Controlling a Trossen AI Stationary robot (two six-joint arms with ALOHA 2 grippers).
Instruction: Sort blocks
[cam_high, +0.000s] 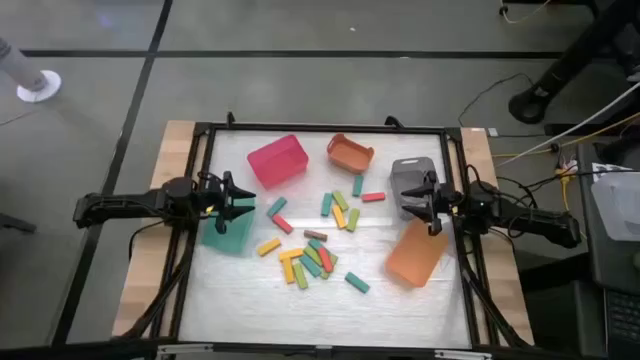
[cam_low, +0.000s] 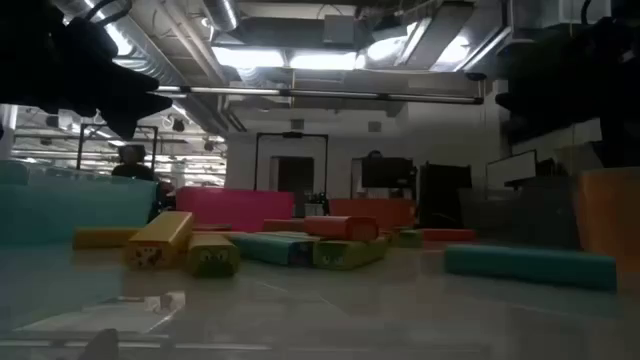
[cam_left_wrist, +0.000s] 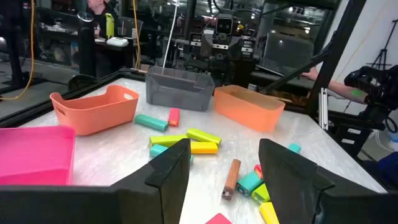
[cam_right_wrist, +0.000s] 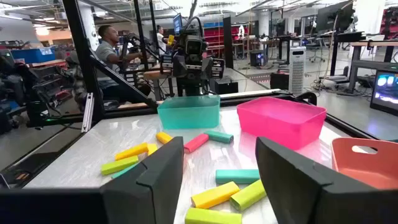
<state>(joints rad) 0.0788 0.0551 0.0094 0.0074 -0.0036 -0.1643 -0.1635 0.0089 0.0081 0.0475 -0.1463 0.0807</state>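
Observation:
Small flat blocks in red, light green, teal, yellow and brown lie scattered flat on the white table top, most in a cluster (cam_high: 312, 258) at the middle, with others such as a teal one (cam_high: 357, 283) apart. My left gripper (cam_high: 243, 203) is open, hovering at the table's left side above the teal bin (cam_high: 228, 236). My right gripper (cam_high: 418, 203) is open at the table's right side beside the grey bin (cam_high: 409, 175). Both point toward the middle. The left wrist view shows blocks (cam_left_wrist: 193, 142) ahead of the left gripper (cam_left_wrist: 224, 171); the right wrist view shows blocks (cam_right_wrist: 214, 195) ahead of the right gripper (cam_right_wrist: 219, 168).
A pink bin (cam_high: 277, 160) and an orange bin (cam_high: 350, 153) stand at the far side. A second orange bin (cam_high: 416, 254) sits at the right near side. A black frame (cam_high: 322, 128) borders the table. People sit in the room beyond (cam_right_wrist: 112, 46).

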